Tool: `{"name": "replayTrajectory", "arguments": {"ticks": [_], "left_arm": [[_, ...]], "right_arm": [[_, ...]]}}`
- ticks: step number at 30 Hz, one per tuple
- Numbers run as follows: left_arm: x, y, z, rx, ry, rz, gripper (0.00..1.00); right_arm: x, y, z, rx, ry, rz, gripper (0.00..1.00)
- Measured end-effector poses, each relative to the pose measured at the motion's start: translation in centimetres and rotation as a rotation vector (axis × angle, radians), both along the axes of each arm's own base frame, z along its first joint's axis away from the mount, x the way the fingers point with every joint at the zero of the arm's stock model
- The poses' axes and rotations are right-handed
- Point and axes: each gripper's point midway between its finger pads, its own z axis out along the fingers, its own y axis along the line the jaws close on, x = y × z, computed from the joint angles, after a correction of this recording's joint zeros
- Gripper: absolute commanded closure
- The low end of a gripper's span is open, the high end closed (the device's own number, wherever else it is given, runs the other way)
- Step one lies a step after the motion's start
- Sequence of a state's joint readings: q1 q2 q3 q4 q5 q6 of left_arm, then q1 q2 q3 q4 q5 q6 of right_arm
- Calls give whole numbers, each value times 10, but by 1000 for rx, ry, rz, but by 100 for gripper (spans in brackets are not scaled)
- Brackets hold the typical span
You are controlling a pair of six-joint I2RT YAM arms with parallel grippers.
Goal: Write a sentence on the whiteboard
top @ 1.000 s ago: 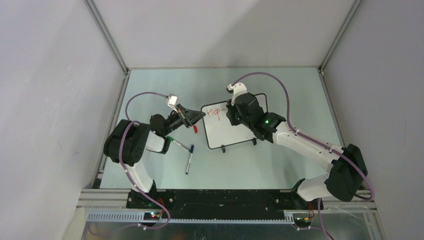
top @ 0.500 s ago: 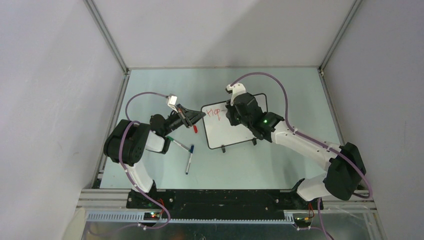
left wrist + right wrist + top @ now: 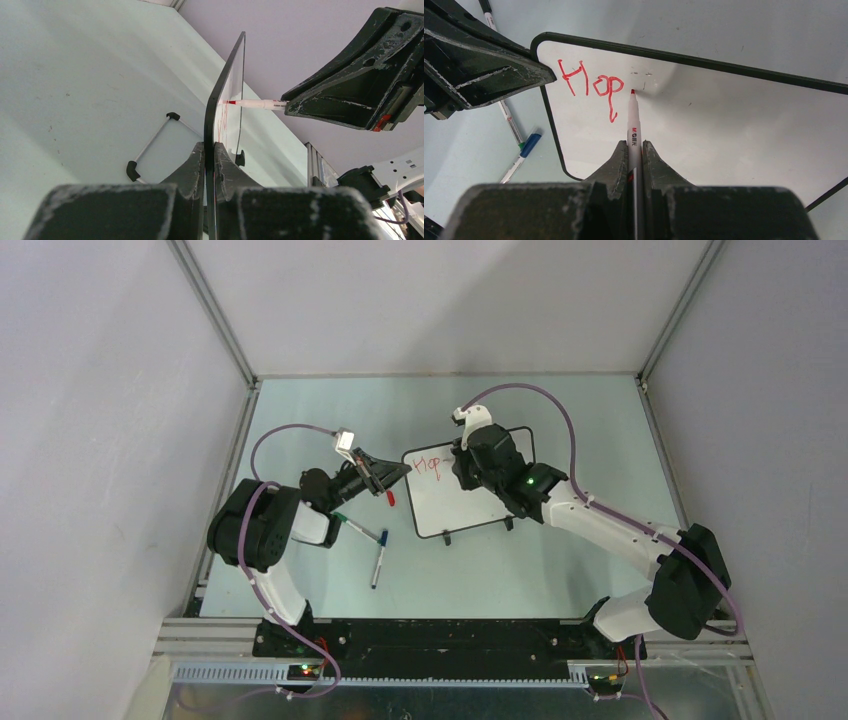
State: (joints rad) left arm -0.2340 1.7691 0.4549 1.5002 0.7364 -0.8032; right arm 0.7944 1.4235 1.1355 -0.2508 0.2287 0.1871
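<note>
Right wrist view: the right pincer [image 3: 635, 150] grips the red marker [image 3: 633, 117], its tip at the whiteboard [image 3: 734, 135] on the tabletop [image 3: 734, 30], just after "Hop", the sentence [image 3: 591, 85] so far. Almost nothing moved this last second, so the "e" is probably only beginning. The left wrist view best shows the left pincer [image 3: 210, 150] clamping the board's edge.

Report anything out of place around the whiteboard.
Nothing damaged or spilled. The whiteboard sits skewed to the table edges, clamped by the left tool. A green-capped pen and a blue-capped pen lie loose to its left. The right tool holds a red marker.
</note>
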Motion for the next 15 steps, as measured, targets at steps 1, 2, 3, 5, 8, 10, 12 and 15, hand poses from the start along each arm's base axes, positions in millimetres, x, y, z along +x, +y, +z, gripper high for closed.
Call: {"name": "replayTrajectory", "arguments": {"ticks": [1,2,3,5,8,10,12,15], "left_arm": [[0,0,0,0,0,0,100],[0,0,0,0,0,0,100],[0,0,0,0,0,0,100],[0,0,0,0,0,0,100],[1,0,0,0,1,0,100],[2,0,-1,0,2,1,100],[2,0,-1,0,2,1,100],[1,0,-1,0,2,0,100]], "right_arm": [[0,0,0,0,0,-1,100],[0,0,0,0,-1,-2,100],[0,0,0,-1,-1,-3,100],[1,-1,0,-1,-1,-7,100],[2,-3,0,-3,-1,-16,100],[3,-5,0,-5,0,-24,100],[4,-6,0,-3,0,-27,100],[5,-7,1,-2,0,-30,100]]}}
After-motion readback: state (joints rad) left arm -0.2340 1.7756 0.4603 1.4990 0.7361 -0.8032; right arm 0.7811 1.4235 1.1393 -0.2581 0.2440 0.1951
